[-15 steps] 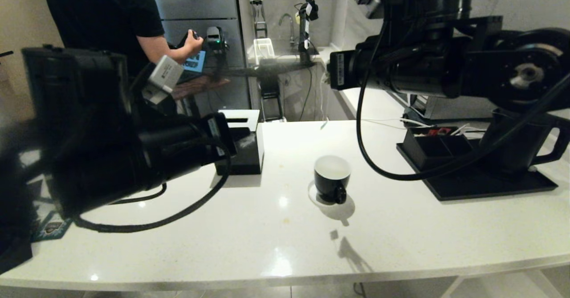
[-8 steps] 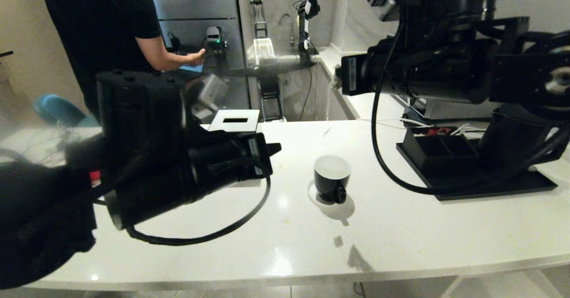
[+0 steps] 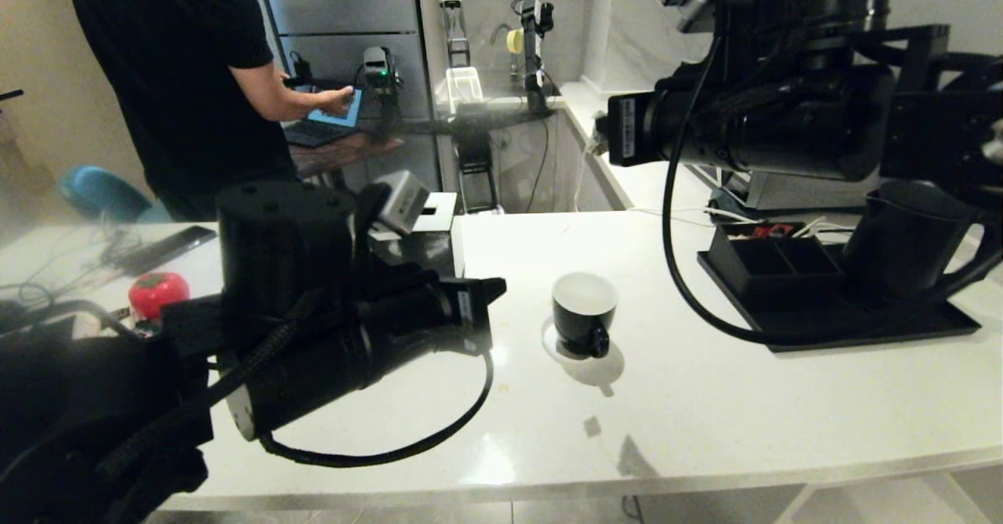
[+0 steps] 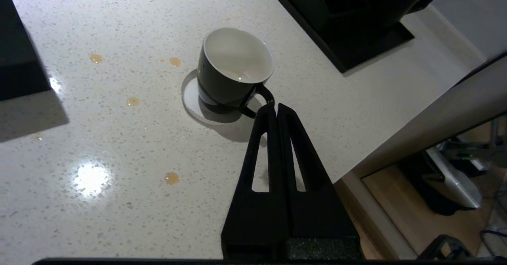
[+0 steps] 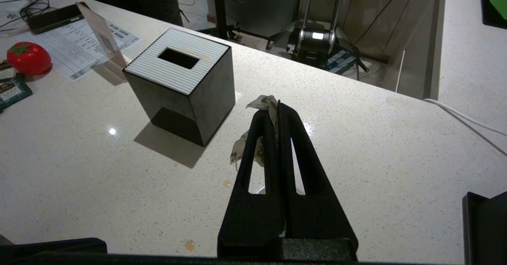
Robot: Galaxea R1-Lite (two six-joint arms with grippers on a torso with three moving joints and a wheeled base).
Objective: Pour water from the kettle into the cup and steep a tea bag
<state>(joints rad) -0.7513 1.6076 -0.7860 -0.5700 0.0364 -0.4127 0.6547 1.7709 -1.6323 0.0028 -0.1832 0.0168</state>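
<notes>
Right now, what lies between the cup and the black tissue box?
Only bare counter with small amber drips lies between cup and tissue box, in the left wrist view.

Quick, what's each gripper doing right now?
Left gripper: shut, holding nothing.
Right gripper: shut on a tea bag.

Cup (image 3: 584, 312) on counter (image 3: 705, 406) btwn tissue box (image 3: 427, 230) & kettle (image 3: 901, 242).
</notes>
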